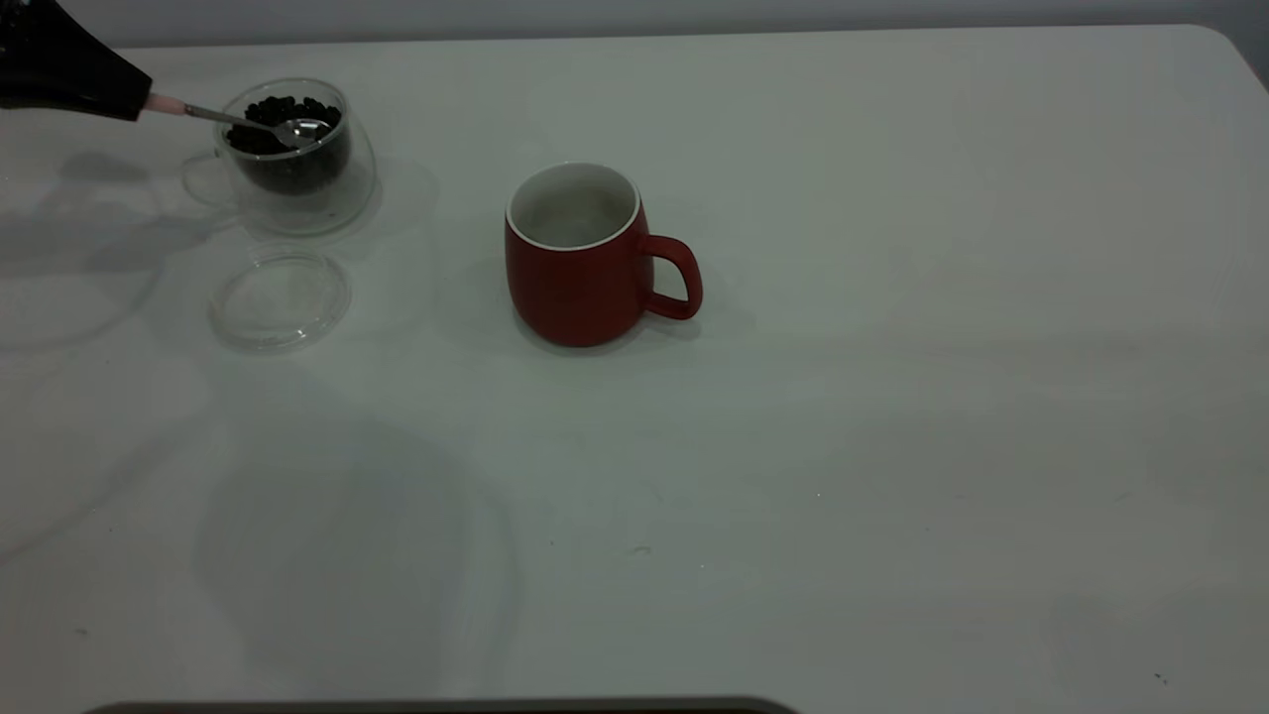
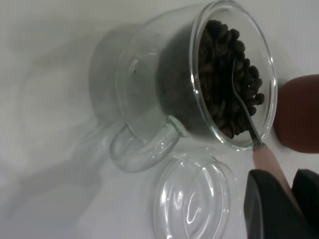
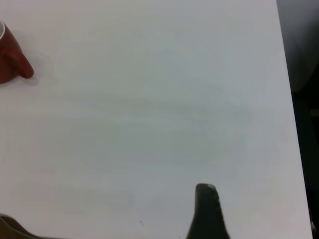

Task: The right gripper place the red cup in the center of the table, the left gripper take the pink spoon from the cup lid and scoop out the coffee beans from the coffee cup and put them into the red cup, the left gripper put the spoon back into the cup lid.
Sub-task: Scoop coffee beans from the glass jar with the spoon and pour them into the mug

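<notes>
The coffee cup [image 1: 297, 164] stands at the far left, filled with coffee beans [image 1: 283, 109]. My left gripper [image 1: 134, 99] reaches in from the left edge, shut on the handle of the pink spoon [image 1: 238, 119]; the spoon's metal bowl lies on the beans. In the left wrist view the gripper [image 2: 286, 191] clamps the pink handle, and the spoon [image 2: 244, 107] runs into the beans [image 2: 222, 79] inside the coffee cup [image 2: 149, 99]. The empty cup lid [image 1: 280, 297] lies just in front of the coffee cup. The red cup [image 1: 580, 258] stands upright and empty near the middle of the table [image 1: 892, 446], handle to the right. My right gripper [image 3: 107, 221] hovers open over bare table, far from the red cup [image 3: 12, 57].
The table's right edge [image 3: 289, 99] runs close to the right gripper. A dark strip [image 1: 446, 706] lies along the table's near edge. The cup lid [image 2: 192, 199] sits on the table, lower than the left gripper.
</notes>
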Robot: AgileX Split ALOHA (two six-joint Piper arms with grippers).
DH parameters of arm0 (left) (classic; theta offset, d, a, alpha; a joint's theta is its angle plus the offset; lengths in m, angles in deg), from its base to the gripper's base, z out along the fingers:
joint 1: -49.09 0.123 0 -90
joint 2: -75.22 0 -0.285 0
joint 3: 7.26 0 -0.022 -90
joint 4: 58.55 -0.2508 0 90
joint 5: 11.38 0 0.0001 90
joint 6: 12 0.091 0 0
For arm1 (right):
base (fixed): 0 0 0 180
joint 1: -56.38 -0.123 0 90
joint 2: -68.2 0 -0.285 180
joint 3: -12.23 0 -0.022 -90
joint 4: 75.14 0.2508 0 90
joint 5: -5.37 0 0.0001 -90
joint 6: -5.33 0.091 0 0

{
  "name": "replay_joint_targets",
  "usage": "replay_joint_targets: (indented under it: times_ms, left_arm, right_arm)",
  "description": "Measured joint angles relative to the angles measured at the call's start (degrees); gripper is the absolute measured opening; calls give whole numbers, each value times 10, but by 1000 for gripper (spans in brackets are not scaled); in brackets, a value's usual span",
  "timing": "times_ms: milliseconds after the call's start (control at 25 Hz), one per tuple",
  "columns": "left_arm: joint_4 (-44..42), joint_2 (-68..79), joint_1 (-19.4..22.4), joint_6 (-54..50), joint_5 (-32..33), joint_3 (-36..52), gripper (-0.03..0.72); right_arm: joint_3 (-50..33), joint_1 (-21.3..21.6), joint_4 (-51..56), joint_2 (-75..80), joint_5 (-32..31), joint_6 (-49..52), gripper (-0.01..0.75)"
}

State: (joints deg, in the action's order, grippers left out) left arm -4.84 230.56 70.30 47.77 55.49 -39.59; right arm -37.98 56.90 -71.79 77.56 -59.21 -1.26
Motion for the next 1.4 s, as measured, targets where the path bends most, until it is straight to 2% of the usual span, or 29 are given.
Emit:
replay_joint_targets:
  times_ms: [320, 560, 840, 1400]
  left_arm:
    - [13, 10, 4, -43, 2, 0, 124]
    - [65, 22, 31, -61, 2, 0, 124]
    - [104, 50, 34, -69, 2, 0, 124]
    - [111, 54, 34, -108, 2, 0, 124]
  right_arm:
    - [0, 0, 0, 0, 0, 0, 591]
    - [0, 0, 0, 0, 0, 0, 591]
    - [0, 0, 0, 0, 0, 0, 591]
    - [0, 0, 0, 0, 0, 0, 591]
